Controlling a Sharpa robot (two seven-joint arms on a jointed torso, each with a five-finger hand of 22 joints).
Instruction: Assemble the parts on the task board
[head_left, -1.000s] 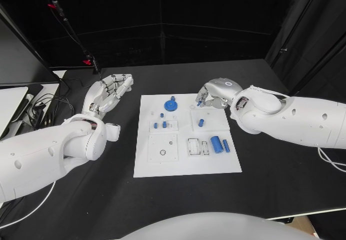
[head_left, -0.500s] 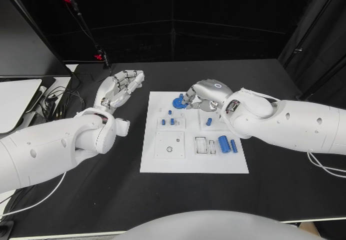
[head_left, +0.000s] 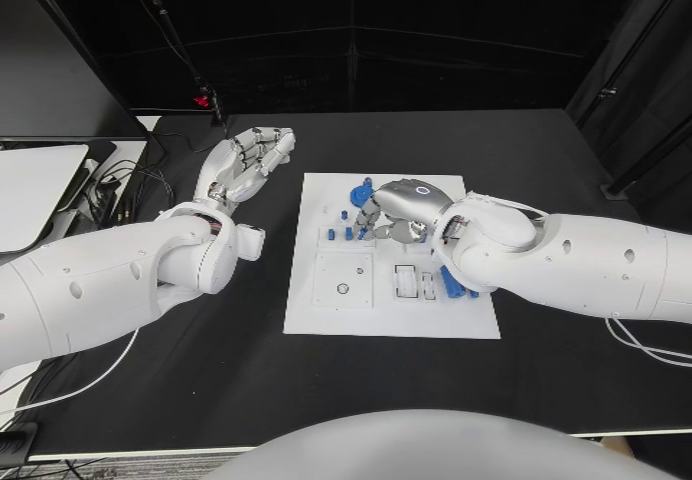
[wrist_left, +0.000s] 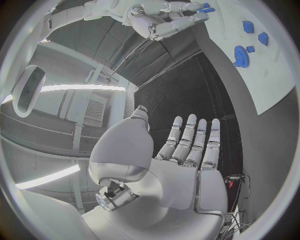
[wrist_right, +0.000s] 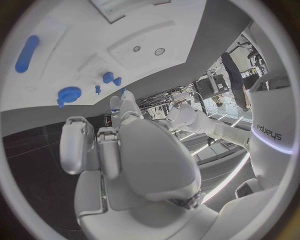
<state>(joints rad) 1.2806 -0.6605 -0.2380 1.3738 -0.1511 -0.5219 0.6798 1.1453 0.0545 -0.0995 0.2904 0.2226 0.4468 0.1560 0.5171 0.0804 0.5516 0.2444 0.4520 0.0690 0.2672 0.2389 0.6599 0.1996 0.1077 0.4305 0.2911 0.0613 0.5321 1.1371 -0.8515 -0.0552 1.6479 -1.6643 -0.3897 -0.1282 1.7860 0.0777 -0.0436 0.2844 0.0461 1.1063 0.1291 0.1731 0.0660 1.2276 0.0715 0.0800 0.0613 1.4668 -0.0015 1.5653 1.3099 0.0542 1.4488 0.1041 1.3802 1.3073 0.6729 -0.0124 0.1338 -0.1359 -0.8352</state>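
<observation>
Right hand carrying a small part over the task board; left hand idle.

Left of task board (head_left: 389, 325): left hand (head_left: 245, 165), flat, fingers spread, holding nothing, probably parked clear. Over board's middle: right hand (head_left: 387, 212) pinching small blue part (wrist_left: 207, 8), likely for insertion; blue gear (head_left: 362, 185) at far edge.

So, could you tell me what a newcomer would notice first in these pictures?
Probably the white task board mid-table, dotted with small blue parts such as the blue gear. Next, the right hand hovering over the board's far half, pinching a small blue part. The left hand lies flat, fingers extended, beside the board.
</observation>
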